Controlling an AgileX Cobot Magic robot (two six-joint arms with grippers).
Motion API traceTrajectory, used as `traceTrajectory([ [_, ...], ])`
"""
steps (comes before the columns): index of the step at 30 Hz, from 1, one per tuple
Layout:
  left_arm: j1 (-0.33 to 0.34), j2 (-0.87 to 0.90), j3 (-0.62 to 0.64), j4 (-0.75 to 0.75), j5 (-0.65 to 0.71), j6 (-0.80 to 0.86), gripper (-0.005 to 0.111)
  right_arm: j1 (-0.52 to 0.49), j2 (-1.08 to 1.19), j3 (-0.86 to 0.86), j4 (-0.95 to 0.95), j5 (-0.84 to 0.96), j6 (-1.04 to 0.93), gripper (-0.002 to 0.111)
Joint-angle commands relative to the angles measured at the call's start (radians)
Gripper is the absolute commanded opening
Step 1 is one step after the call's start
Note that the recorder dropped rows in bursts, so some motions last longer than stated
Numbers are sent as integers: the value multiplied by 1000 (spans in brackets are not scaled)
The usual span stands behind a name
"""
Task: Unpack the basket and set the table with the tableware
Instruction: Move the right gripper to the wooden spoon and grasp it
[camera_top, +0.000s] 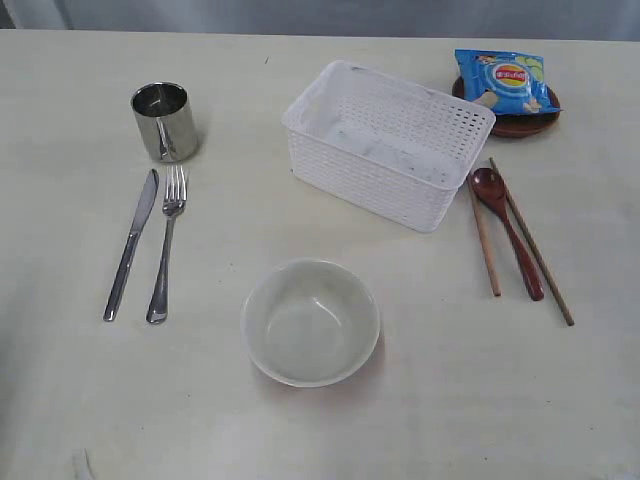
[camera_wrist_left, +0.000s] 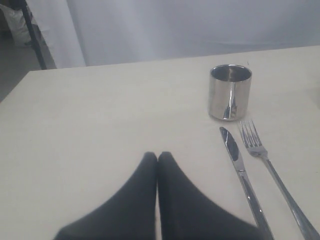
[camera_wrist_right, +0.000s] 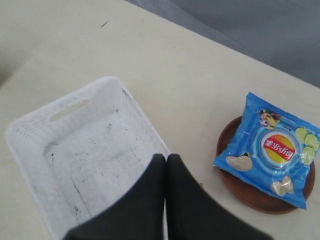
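At desk (camera_top: 80, 400) centre, white basket (camera_top: 388, 140) sits near bowl (camera_top: 311, 320), not touching. Left side: cup (camera_top: 165, 121) beyond knife (camera_top: 131, 245) and fork (camera_top: 168, 243), lying side by side. Right of basket: spoon (camera_top: 507, 230) between two chopsticks (camera_top: 484, 240), chip bag (camera_top: 502, 80) on plate (camera_top: 520, 124). Left claw (camera_wrist_left: 157, 156) closed, gripping nothing; right claw (camera_wrist_right: 166, 157) closed well above basket, also empty.

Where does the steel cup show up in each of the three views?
Exterior view: cup upper left, just beyond the knife and fork tips.
Left wrist view: cup upright beyond the knife and fork tips.
Right wrist view: not in it.
Shared landmark: knife and fork, in those two views; the table in all three.
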Motion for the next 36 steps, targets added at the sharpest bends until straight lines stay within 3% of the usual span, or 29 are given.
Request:
traceTrajectory([
  [1,-5,-2,2,0,-1,-2,0,-6,53,3,-5,41,-8,0],
  [10,-5,-2,2,0,-1,-2,0,-145,85,52,-19,415,237,0],
  [15,-5,-2,2,0,-1,-2,0,-143,80,278,-14,277,239,0],
  [20,-5,-2,2,0,-1,-2,0,-143,90,353,-16,161,194,27],
  [23,-5,-2,2,0,-1,-2,0,-143,101,383,-29,104,184,37],
  [36,-5,-2,2,0,-1,-2,0,-143,107,509,-66,-77,175,37],
])
